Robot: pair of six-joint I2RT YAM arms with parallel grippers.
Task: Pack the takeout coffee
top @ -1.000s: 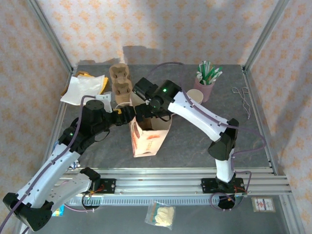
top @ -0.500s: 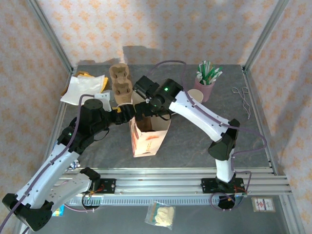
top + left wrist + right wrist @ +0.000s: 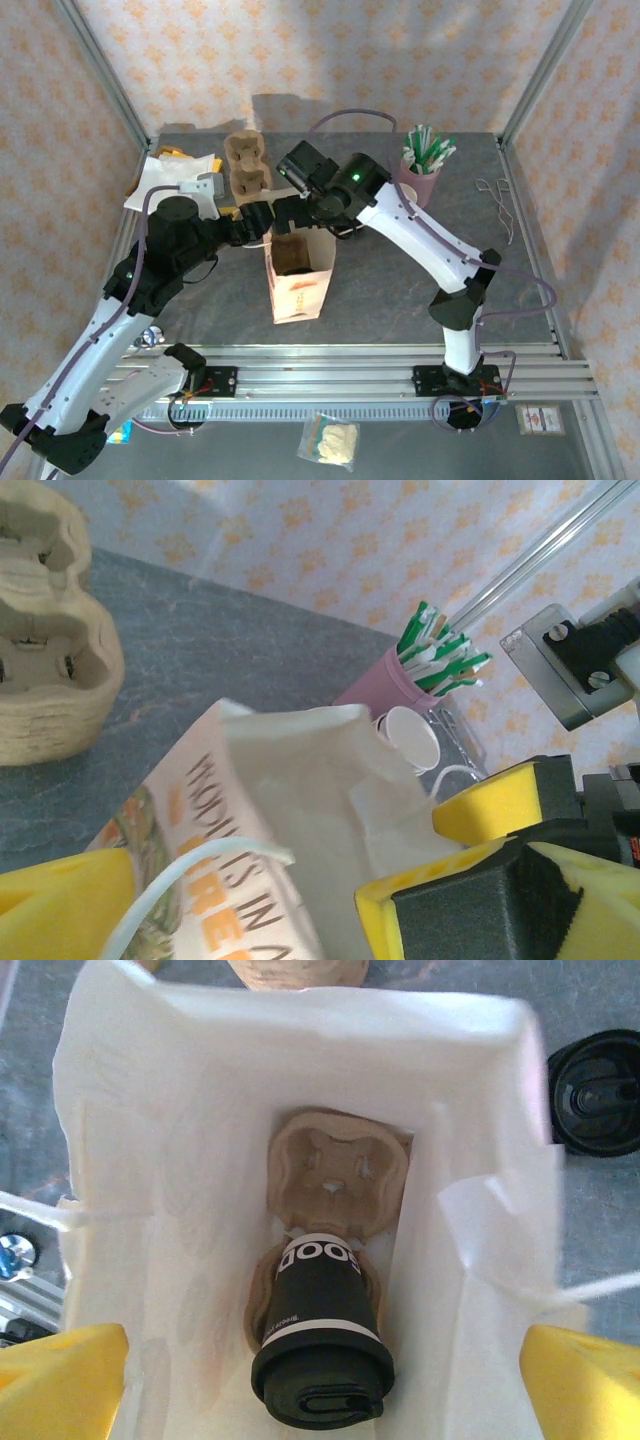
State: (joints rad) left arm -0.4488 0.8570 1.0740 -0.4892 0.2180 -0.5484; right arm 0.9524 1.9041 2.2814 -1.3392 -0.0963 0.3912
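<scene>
The takeout coffee point(image 3: 320, 1355), a dark cup with a white band and a black lid, stands in a brown pulp tray point(image 3: 340, 1175) at the bottom of the white paper bag point(image 3: 180, 1140). My right gripper point(image 3: 320, 1390) hovers over the bag's mouth, open, a yellow fingertip point(image 3: 60, 1380) on either side and nothing between them. From above, the bag point(image 3: 300, 290) stands upright mid-table with the right gripper point(image 3: 298, 208) at its far rim. My left gripper point(image 3: 260, 220) is open at the bag's far left corner. Its fingers point(image 3: 60, 900) straddle the bag wall point(image 3: 270, 810) and a handle loop.
A stack of pulp trays point(image 3: 248, 165) stands behind the bag, with napkins point(image 3: 170, 180) to its left. The pink cup of straws point(image 3: 420, 170) is at the back right, a white empty cup point(image 3: 410, 738) beside it. A loose black lid point(image 3: 597, 1105) lies next to the bag.
The right gripper has risen higher over the bag's mouth. The left gripper has opened wider and risen. The bag now stands straighter.
</scene>
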